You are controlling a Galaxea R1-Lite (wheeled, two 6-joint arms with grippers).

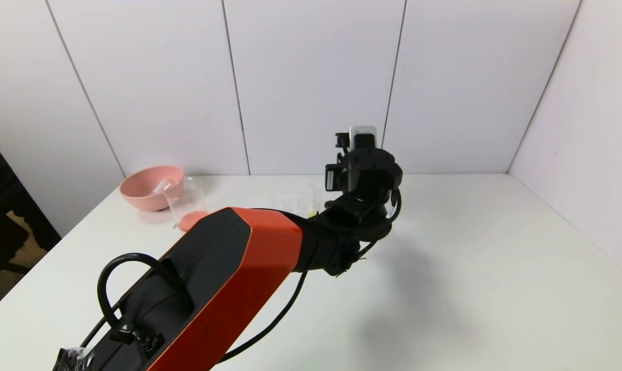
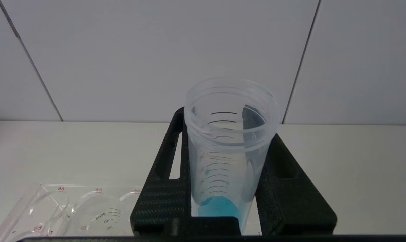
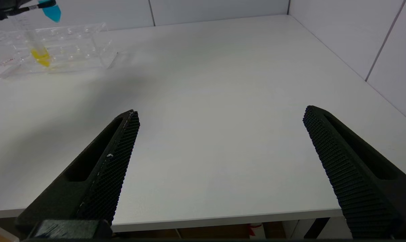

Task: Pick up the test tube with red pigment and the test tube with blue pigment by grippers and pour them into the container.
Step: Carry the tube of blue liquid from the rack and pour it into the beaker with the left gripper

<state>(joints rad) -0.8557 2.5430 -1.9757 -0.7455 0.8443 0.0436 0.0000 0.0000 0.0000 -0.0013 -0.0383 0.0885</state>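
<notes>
Your left gripper (image 2: 228, 208) clamps the open blue test tube (image 2: 228, 148) upright above the clear rack (image 2: 71, 208). Your right gripper (image 3: 219, 168) idles, fingers spread. Tilt early and blue liquid misses the beaker (image 1: 186, 203).

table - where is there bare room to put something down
Free: the table's right half, from the left arm across to the right wall, and the patch under the open right hand. Crowded: far left, around the pink bowl, container and tube rack.
</notes>
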